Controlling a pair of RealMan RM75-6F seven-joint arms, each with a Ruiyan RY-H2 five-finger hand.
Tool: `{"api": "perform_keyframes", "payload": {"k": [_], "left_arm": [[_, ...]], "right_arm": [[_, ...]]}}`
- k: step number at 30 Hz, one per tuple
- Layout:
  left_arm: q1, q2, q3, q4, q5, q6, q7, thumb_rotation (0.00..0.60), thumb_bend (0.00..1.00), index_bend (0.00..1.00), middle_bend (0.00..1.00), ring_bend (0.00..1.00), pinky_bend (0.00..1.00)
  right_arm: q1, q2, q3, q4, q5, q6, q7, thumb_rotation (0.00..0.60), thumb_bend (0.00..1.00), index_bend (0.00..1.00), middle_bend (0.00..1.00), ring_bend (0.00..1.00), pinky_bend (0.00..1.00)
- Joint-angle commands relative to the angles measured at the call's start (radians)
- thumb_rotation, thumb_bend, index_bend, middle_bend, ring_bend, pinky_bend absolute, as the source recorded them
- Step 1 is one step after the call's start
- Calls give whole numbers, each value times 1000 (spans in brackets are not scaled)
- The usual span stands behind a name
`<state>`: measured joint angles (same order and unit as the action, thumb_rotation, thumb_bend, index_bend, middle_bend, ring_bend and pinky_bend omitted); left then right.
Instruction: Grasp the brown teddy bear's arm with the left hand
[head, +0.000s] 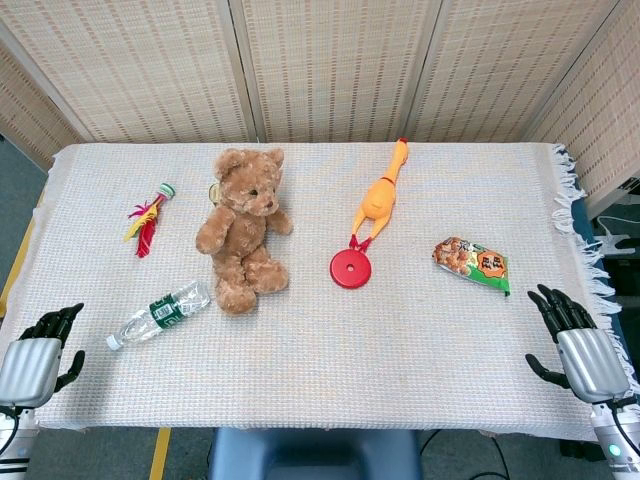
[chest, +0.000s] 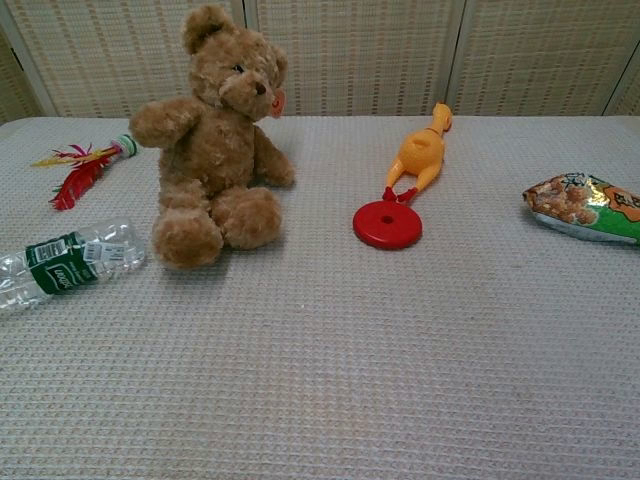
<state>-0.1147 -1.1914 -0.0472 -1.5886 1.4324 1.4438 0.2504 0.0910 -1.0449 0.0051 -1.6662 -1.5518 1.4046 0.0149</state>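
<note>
Head overhead, chest low: shared table (head: 400, 340)

A worktop (head: 330, 350) under a pale waffle-weave cloth (head: 400, 330) with a fringed edge stands before woven folding screens (head: 330, 60); grey floor (head: 15, 190) with a yellow line (head: 160, 455)

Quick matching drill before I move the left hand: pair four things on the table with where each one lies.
Things:
1. teddy bear
2. water bottle
3. rubber chicken
4. snack bag

Places:
A. lying on its side, nearest the left hand
B. on the table's right part, nearest the right hand
C. sitting upright, between bottle and red disc
D. stretched out just behind the red disc

Pairs: 1-C, 2-A, 3-D, 4-B
</note>
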Motion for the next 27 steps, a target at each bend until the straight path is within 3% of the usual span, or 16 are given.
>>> {"api": "perform_keyframes", "payload": {"k": [1, 9, 13, 20, 27], "left_arm": [[0, -4, 0, 4, -2, 0, 6, 600, 409, 116, 165, 168, 383], [0, -28, -8, 17, -18, 7, 47, 600, 410, 116, 166, 169, 399], [-7, -74, -29, 39, -41, 15, 66, 600, 413, 99, 165, 168, 412], [-73, -194, -101, 92, -133, -55, 85, 600, 423, 62, 152, 187, 427], [-191, -336, -208, 173, -211, -111, 122, 600, 426, 18, 129, 186, 421]], "right_arm": [[-2, -3, 0, 3, -1, 3, 0, 600, 157, 0, 0, 0, 140], [-10, -25, 7, 20, -25, 47, 11, 600, 157, 0, 0, 0, 140], [-6, -46, 9, 74, -93, 103, 78, 600, 157, 0, 0, 0, 140], [-21, -48, 12, 111, -126, 172, 135, 600, 152, 0, 0, 0, 139], [-2, -36, 20, 114, -101, 137, 187, 600, 152, 0, 0, 0, 140]]}}
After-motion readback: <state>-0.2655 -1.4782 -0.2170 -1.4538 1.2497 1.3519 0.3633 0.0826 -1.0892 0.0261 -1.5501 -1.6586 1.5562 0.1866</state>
